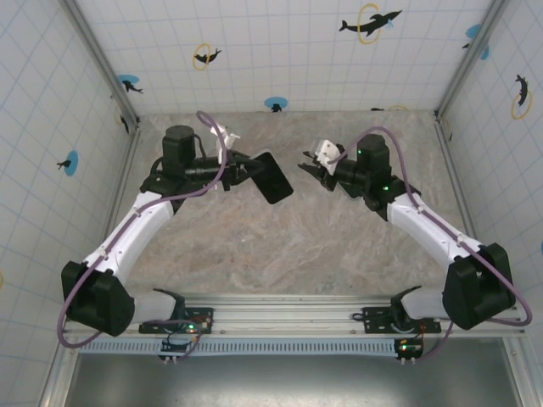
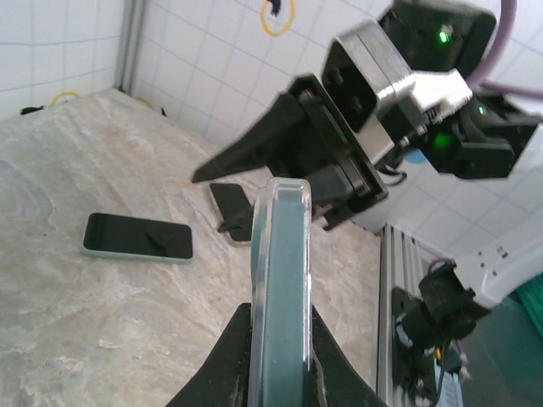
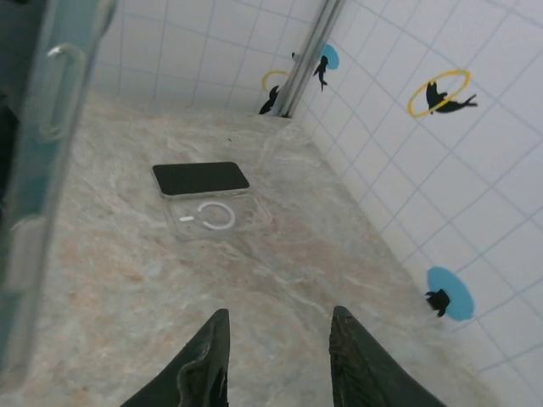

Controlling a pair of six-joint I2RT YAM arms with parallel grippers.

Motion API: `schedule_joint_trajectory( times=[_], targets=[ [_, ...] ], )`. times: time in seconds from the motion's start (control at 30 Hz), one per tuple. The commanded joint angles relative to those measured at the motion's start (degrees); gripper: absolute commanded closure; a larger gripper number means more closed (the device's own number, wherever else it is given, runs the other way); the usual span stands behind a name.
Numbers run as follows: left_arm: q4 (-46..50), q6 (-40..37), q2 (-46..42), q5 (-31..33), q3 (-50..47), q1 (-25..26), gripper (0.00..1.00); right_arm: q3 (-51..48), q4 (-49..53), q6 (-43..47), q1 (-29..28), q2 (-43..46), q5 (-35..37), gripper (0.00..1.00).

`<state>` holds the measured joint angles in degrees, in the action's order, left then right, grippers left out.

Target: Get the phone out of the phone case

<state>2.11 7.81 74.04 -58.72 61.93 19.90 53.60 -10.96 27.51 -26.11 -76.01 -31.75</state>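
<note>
Bright even light, soft shadows; close objs blurred.

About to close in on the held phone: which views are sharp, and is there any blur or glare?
Top external: even light, no glare, held phone and right gripper sharp. Left wrist: phone edge-on, soft from closeness; table behind clearer. Right wrist: phone a blurred strip at the left edge, clear case on the table sharp.

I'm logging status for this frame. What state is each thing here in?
left claw: shut on the cased phone.
right claw: open, empty.
cased phone: held off the table, seemingly not yet out of its case.
pale-edged phone: flat on the table, screen dark.
dark phone: flat on the table, screen dark.
clear case: empty, flat beside the dark phone.
</note>
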Motion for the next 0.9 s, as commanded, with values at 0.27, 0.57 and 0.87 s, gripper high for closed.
schedule_joint_trajectory(
  times=[0.27,0.57,0.87],
  targets=[
    [-20.5,35.4,-2.7,10.3,-3.3,-0.4,1.00,-14.0,-28.8,-52.9,2.6,5.9,0.5,0.59],
    [-31.6,51.4,-1.6,14.3,-5.5,-0.4,1.00,-16.4,-40.1,-71.8,2.0,4.0,1.7,0.60],
    [-35.3,55.8,0.5,14.5,-5.2,-0.3,1.00,-17.8,-45.9,-77.4,1.0,2.8,2.3,0.61]
  ],
)
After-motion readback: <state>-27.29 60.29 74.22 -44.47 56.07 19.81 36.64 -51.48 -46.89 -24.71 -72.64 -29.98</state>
